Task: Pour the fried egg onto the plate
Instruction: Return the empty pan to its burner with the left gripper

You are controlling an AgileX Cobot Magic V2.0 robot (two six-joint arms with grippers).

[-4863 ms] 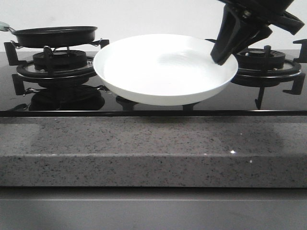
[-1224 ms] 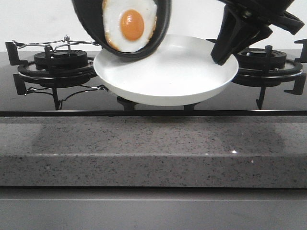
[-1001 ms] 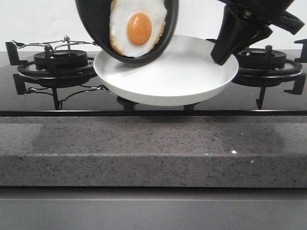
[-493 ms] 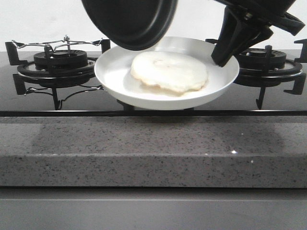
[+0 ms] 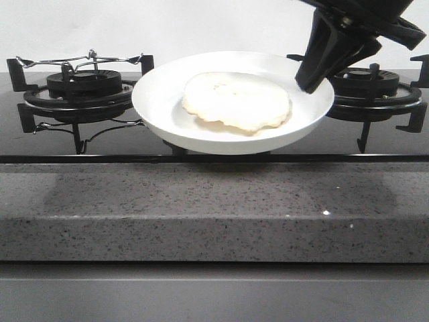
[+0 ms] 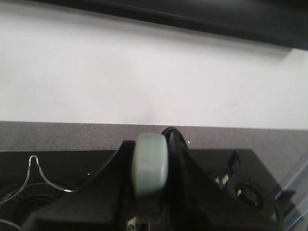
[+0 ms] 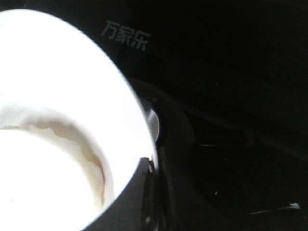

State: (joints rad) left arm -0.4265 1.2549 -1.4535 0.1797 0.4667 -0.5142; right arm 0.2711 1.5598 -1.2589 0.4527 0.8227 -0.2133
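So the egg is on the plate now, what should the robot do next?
Probably set the pan gently back on the left burner. The egg already lies flat in the plate, yolk hidden, and the right gripper is clamped on the rim, holding the plate up between the burners. A level, steady hold should keep the egg from sliding.

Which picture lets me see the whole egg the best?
The front view. There the whole fried egg lies flat in the plate, pale side up. The right wrist view shows only a curved, browned piece of its edge, very close and glaring. The left wrist view shows no egg at all, only wall and stove.
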